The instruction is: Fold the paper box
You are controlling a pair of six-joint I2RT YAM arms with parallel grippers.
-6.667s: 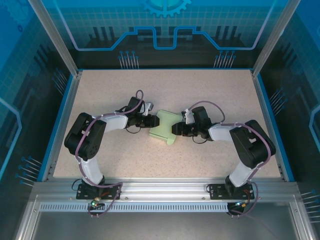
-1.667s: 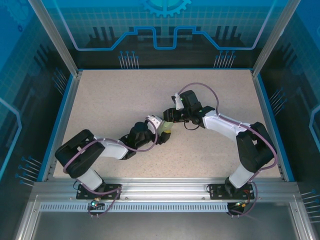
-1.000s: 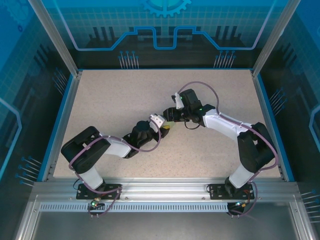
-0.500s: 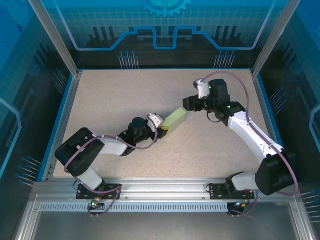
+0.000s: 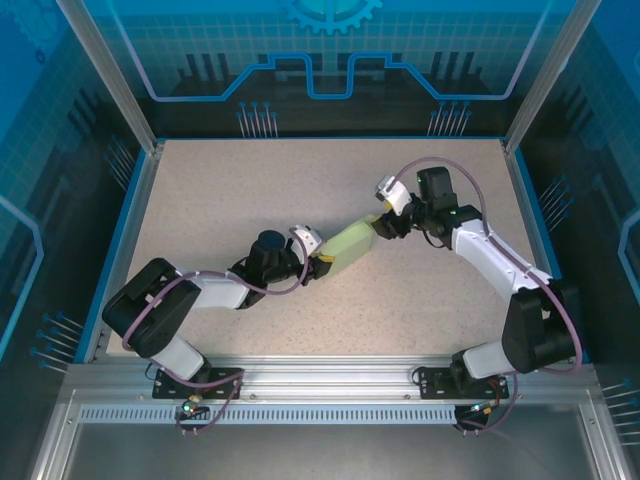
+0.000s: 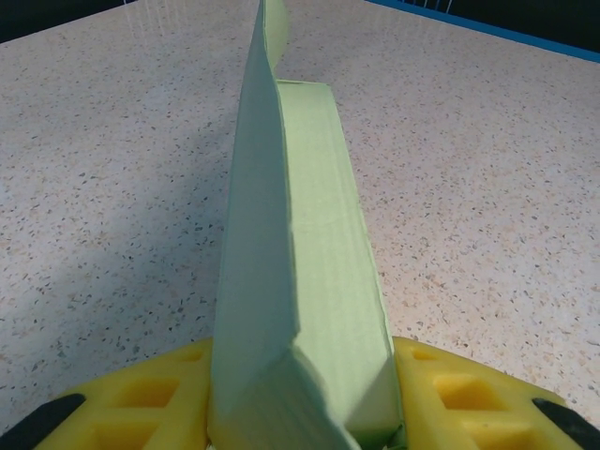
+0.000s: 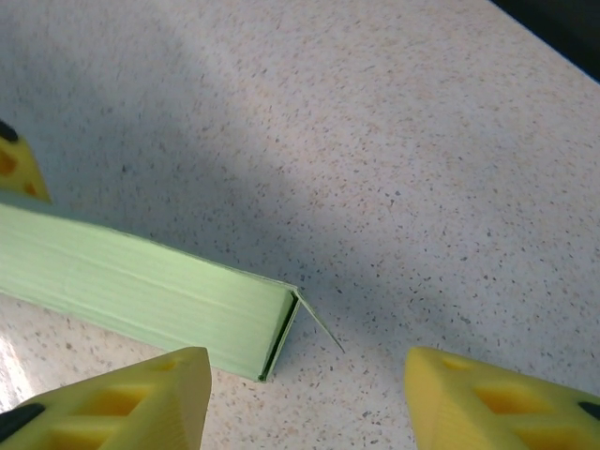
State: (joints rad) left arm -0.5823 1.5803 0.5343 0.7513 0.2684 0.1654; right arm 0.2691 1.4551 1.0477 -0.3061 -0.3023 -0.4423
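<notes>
A speckled beige table (image 5: 250, 190) is edged in blue and framed by aluminium posts (image 5: 108, 75) — blue panels (image 5: 200, 50), printed with circuit lines and a gear, are set behind.

One paper box (image 5: 350, 241), pale green, is held mid-scene above a single speckled bench (image 5: 250, 180). There are two robot arms: the left arm (image 5: 215, 292) on the near left and the right arm (image 5: 490, 255) on the right. There are four yellow fingers in all, two on each arm: the left fingers (image 6: 131, 403) at the box's near-left end and the right fingers (image 7: 141, 394) at its far-right end.
</notes>
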